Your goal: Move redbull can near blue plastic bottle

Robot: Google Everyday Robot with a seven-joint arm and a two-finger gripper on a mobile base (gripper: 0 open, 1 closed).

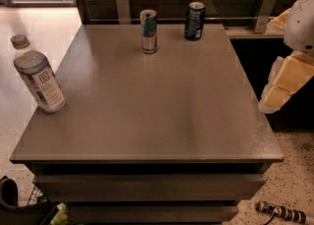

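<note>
The redbull can, slim, silver and blue, stands upright at the far middle of the grey table. The blue plastic bottle, clear with a grey-tan cap and a white-and-blue label, stands upright at the table's left edge, well apart from the can. My gripper, white and yellow, hangs beyond the table's right edge at mid depth, away from both objects and holding nothing that I can see.
A wider dark navy can stands to the right of the redbull can at the far edge. A wooden wall with metal brackets runs behind the table. Speckled floor lies at the right, with clutter at the bottom left.
</note>
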